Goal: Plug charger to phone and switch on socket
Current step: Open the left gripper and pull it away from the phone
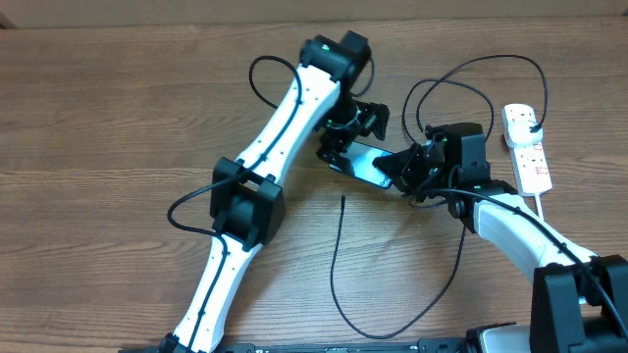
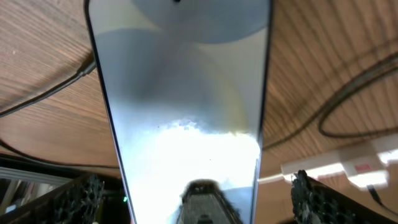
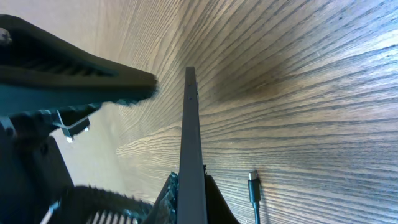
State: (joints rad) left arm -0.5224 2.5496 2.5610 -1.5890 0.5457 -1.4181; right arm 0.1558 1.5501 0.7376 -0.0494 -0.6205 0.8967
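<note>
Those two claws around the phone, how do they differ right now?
The left gripper stands wide open; the right gripper is shut. The left gripper holds nothing, its fingers straddling the phone without touching, while the right gripper pinches the phone's faces. Overhead, the left gripper is at the phone's upper-left end, the right gripper at its lower-right end. Both are black and two-fingered.

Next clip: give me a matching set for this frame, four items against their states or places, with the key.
Items:
1 phone
2 charger tip
3 socket
4 left gripper

States or places:
a open
b loose on the table
c gripped by the right gripper
d white, far right

Pairs: 1-c, 2-b, 3-d, 4-a
</note>
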